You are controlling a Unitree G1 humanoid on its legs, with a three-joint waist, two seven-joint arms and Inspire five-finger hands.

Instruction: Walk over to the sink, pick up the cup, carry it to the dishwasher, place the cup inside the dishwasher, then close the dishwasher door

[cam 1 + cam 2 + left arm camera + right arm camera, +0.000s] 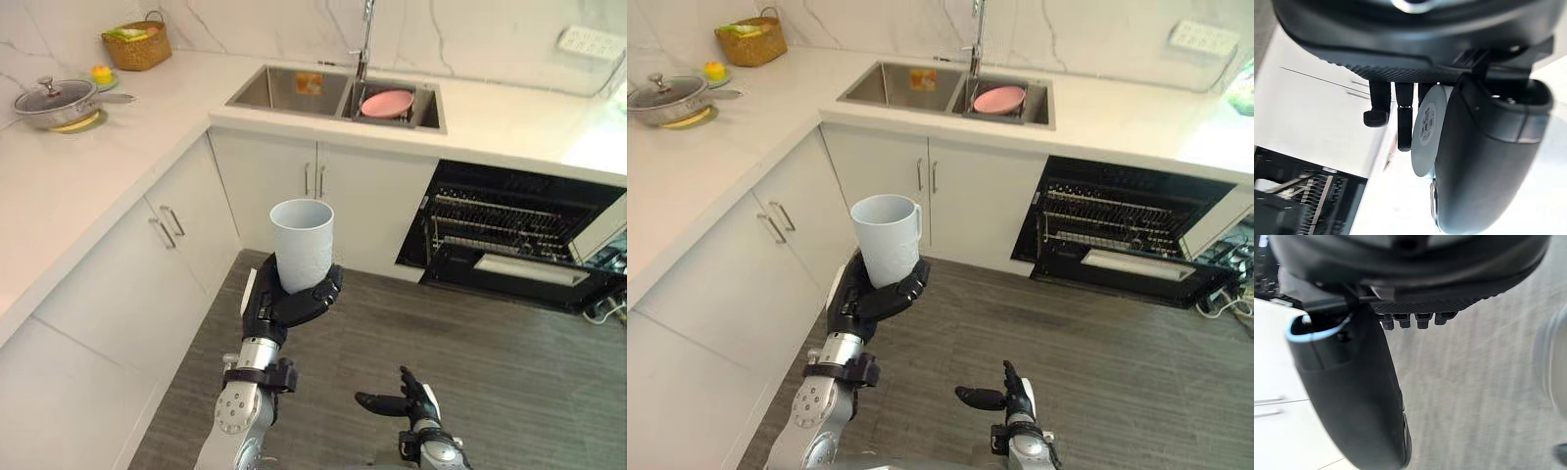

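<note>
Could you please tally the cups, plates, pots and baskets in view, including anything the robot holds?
Cups: 1, the cup in the left hand
Plates: 2, the pink plate in the sink, the small plate on the counter
Pots: 1, the pot on the counter
Baskets: 1, the basket
Total: 5

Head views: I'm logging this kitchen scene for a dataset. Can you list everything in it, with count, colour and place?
cup: 1, pale grey-blue, upright in the left hand
sink: 1, steel, two basins, in the counter
plate: 1, pink, right basin
tap: 1, chrome, behind the sink
dishwasher: 1, black, right of the sink cabinet, door down
pot: 1, steel with lid, counter's left
basket: 1, wicker, counter's back corner
socket: 1, white, wall at right
counter: 1, white, L-shaped
left hand: dark, curled round the cup
right hand: dark, open, low over the floor
</note>
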